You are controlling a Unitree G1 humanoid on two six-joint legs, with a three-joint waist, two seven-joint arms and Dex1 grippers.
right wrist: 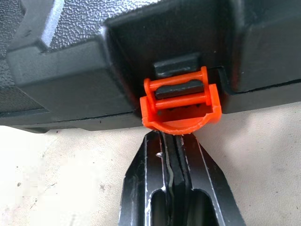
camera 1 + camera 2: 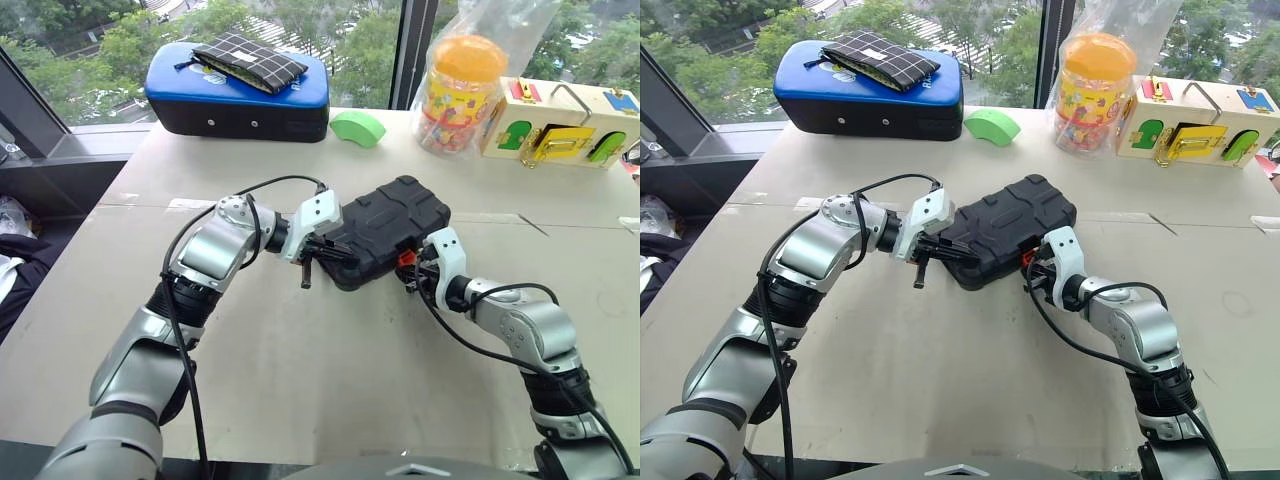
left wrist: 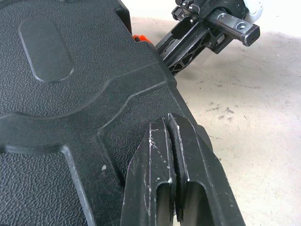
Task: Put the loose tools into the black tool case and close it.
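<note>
Tabletop (image 2: 330, 370) of pale board, window behind; blue case (image 2: 238, 92) upper left of the frame, jar (image 2: 458, 92) and a latch toy box (image 2: 565, 122) upper right.

Left eye view: black case (image 2: 385, 228) lies shut at frame centre, long axis running from lower left to upper right. Left gripper (image 2: 312, 262) rests on its lower-left end, fingers pressed together, nothing held. Right gripper (image 2: 413, 274) sits at the case's lower edge, right by the orange latch (image 2: 405, 258), also fully closed and empty. No loose tools on the board, so they look already packed.

Right eye view: same layout; the right arm is clearly the nearer one to the latch, the left is along the lid.

Left wrist view: closed fingers (image 3: 160, 169) lying on the ribbed lid, latch a sliver of orange beyond, right gripper past the edge.

Right wrist view: latch fills mid-frame, hanging out from the seam, not snapped flat. Closed fingertips (image 1: 171, 146) sit directly below it, touching or just short; cannot tell which. Judgement: the remaining step is pushing the latch up against the case wall while the left gripper steadies the lid.
</note>
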